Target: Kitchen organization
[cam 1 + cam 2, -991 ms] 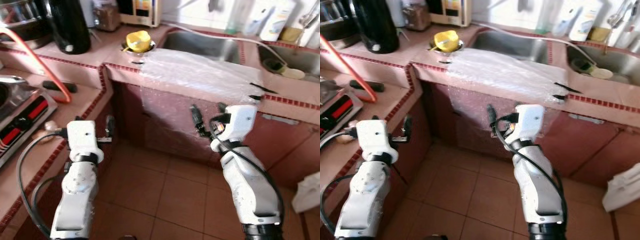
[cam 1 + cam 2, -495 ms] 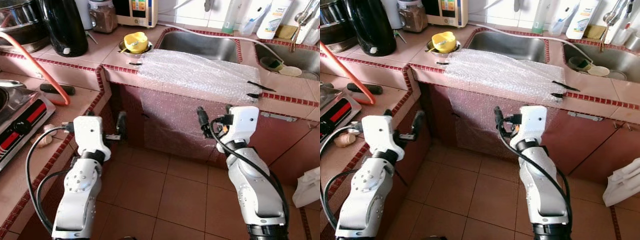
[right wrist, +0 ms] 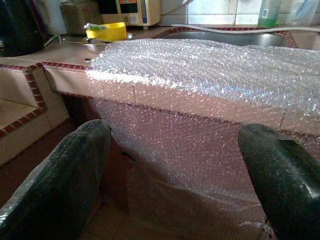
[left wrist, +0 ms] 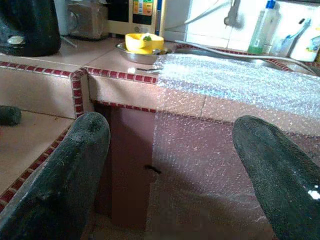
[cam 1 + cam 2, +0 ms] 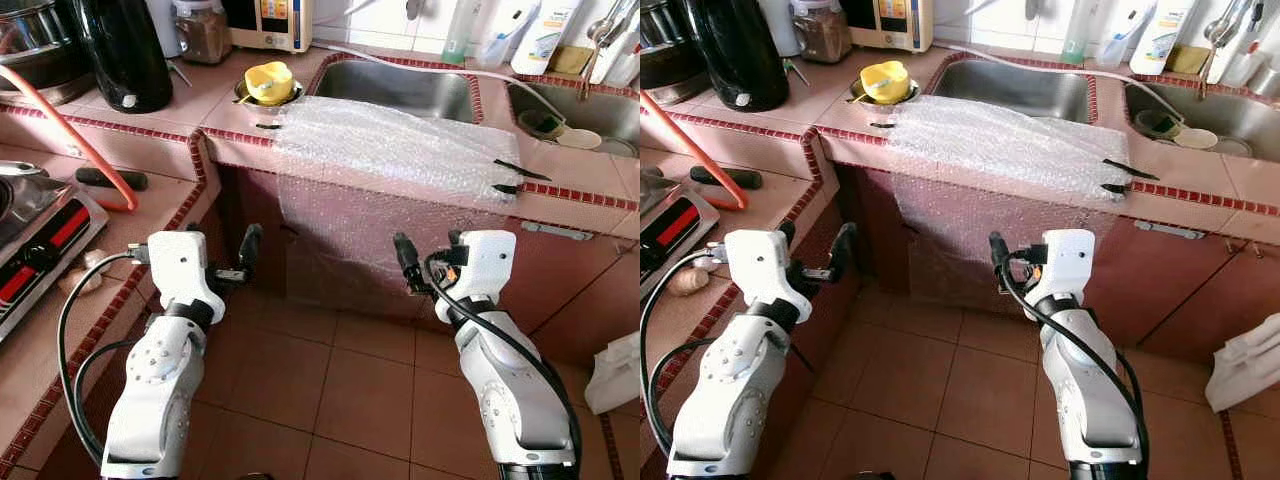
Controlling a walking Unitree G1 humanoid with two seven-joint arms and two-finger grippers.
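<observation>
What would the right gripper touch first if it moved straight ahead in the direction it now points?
Most likely the bubble wrap sheet hanging down the counter front: the right gripper, fingers open, points at that hanging part, just below the counter edge. Nothing lies between, though depth is uncertain.

Your two white arms reach forward from the bottom of the head views, the left one toward 11 o'clock, the right one toward 1 o'clock. Your left gripper of two long black fingers (image 5: pixel 232 262) sits low, its fingers (image 4: pixel 65 180) spread wide with nothing between them. Your right gripper of two long black fingers (image 5: pixel 428 262) is at the same height, its fingers (image 3: pixel 60 185) parted just as wide, empty.
</observation>
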